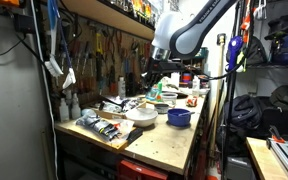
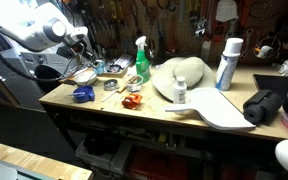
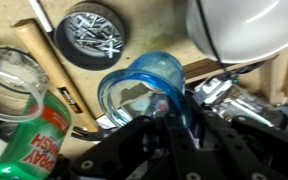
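Observation:
In the wrist view my gripper (image 3: 174, 120) is shut on the rim of a clear cup with a blue edge (image 3: 144, 85). One dark finger sits inside the rim and one outside. The cup hangs over a cluttered workbench. Below it lie a round tin of screws (image 3: 91, 35), a wooden-handled tool (image 3: 49, 65), a clear glass jar (image 3: 9, 80) and a green spray bottle (image 3: 34, 140). In both exterior views the gripper (image 1: 154, 75) (image 2: 82, 44) is raised above the bench; the cup is small but can be made out in the second.
A white bowl (image 3: 244, 25) (image 1: 141, 115) and a blue tub (image 1: 179, 117) (image 2: 82, 94) sit on the bench. A green spray bottle (image 2: 141, 60), a white hat-like shape (image 2: 179, 75), a white can (image 2: 227, 62) and a small bottle (image 2: 180, 92) stand further along. Tools hang on the wall behind (image 1: 104, 45).

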